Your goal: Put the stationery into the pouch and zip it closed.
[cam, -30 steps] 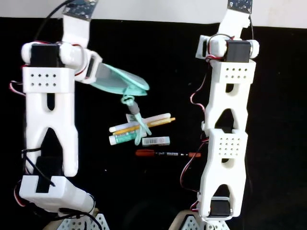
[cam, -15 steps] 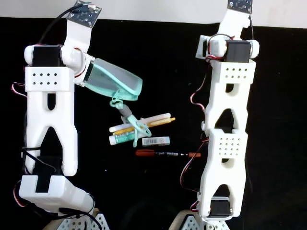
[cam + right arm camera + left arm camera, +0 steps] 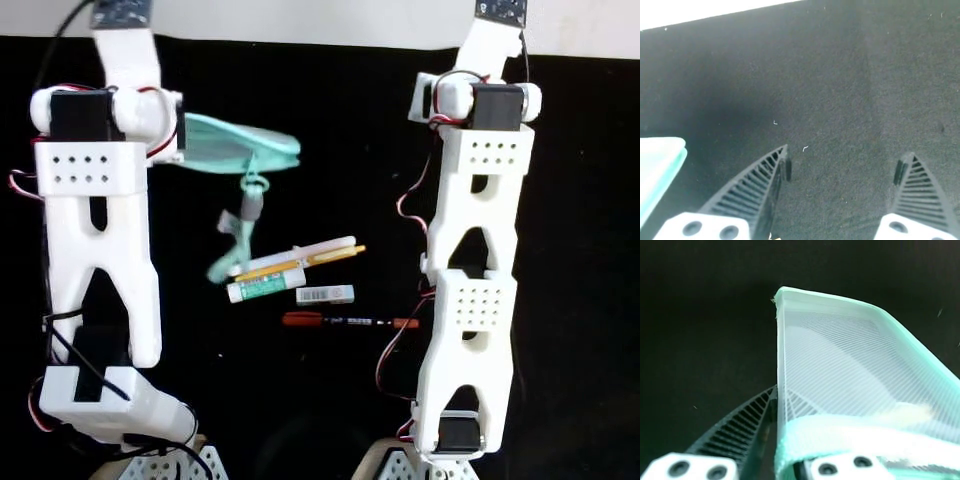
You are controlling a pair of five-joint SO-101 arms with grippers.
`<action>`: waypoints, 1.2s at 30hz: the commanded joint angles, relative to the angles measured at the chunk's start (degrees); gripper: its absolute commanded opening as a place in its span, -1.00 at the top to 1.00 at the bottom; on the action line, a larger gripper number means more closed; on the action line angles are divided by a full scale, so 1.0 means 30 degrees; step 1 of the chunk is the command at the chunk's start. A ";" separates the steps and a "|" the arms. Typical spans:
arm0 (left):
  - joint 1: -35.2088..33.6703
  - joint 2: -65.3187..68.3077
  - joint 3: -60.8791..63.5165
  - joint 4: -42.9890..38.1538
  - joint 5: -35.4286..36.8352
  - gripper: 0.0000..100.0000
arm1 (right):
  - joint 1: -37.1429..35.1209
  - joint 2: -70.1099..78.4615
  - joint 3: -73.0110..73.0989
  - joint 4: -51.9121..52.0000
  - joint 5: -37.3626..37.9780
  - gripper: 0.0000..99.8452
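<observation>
Left gripper (image 3: 776,407): fingers pinching one end of the mesh pouch (image 3: 235,148), which it holds up off the desk (image 3: 350,140) at the far left.
Pouch: the teal mesh hangs out sideways from the grip. From here I can't tell whether the zip is open.
Strap (image 3: 247,205): dangles from the pouch edge, and its loose end reaches down just beside the pile of stationery.
Stationery: all out on the desk in the middle, well below the pouch. There is a white pen (image 3: 322,245), a yellow pencil (image 3: 343,252), a green-labelled stick (image 3: 262,288), a small white eraser-like block (image 3: 325,295) and a red pen (image 3: 350,321) lying apart, nearest the arm bases.
Right gripper (image 3: 847,155): fingers spread wide with nothing between them, over bare desk at the far right.
Step in hand: I'd say getting the pouch placed and opened, since nothing is inside it.
Doing it well: set the pouch down flat near the pile with its mouth facing the free arm and keep one end pinned. Then let the other fingers work the zip.
Watch for: the strap dragging across the pens and scattering them, so lift it clear first.
</observation>
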 commanded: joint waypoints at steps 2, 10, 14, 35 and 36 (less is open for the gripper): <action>-0.0190 -0.0366 -0.0864 0.0117 0.2813 0.98 | 0.0073 -0.2183 -0.0073 0.0278 -0.0147 0.34; -0.0425 -0.0337 -0.0864 0.1495 0.6652 0.98 | 0.0044 -0.2799 -0.0044 0.0308 -0.0117 0.34; -0.1451 -0.0542 -0.0952 0.1582 0.8176 0.98 | -0.0571 -0.2799 -0.0015 0.0308 -0.0029 0.34; 0.1040 -0.5260 -0.0132 0.2051 0.7062 0.99 | -0.1304 -0.2711 -0.0015 0.0308 0.0674 0.34; 0.1099 -0.5963 0.0513 0.2051 0.7062 0.99 | -0.1333 -0.2711 -0.0015 0.0308 0.0674 0.34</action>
